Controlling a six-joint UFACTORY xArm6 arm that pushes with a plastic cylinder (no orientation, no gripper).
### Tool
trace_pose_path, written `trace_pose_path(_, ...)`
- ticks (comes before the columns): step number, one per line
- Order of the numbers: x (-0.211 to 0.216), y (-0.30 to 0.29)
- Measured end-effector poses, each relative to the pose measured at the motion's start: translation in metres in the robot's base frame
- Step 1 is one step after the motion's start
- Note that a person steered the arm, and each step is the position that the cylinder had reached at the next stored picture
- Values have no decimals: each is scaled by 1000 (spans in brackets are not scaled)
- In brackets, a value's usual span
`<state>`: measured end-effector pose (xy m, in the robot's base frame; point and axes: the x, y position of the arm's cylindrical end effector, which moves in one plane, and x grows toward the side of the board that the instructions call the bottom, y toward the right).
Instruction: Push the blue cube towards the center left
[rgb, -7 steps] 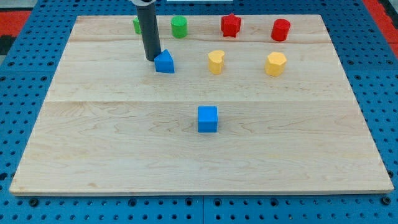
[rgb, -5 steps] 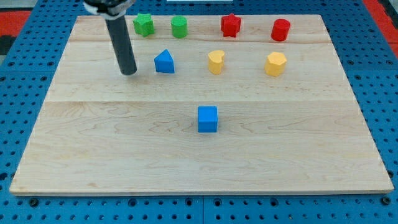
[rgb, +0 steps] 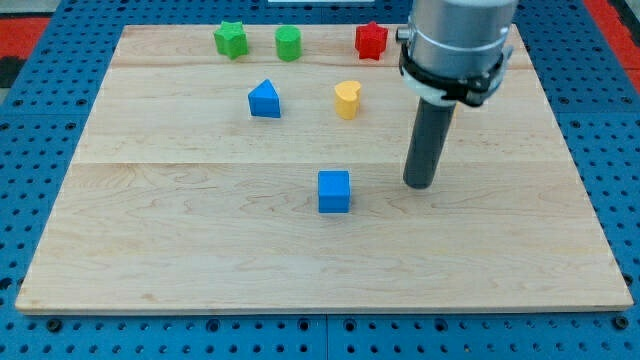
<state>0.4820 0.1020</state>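
Since you last looked, my tip crossed rightward; blue cube sits left, apart, open desk beyond; no pincer here.

Blue cube: flat on board, near centre, slightly toward view's bottom.

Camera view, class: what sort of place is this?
Probably a robotics lab bench: a wooden board on blue perforated panel, small blocks like the blue cube, and my tip at its right.

Upright rod, my tip on board
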Motion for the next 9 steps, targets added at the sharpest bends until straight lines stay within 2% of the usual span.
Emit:
trace_pose_path(4,8,-193)
trace_pose_path(6,4,-234)
trace_pose_path(7,-13,-265)
trace_pose_path(9,-64,-268)
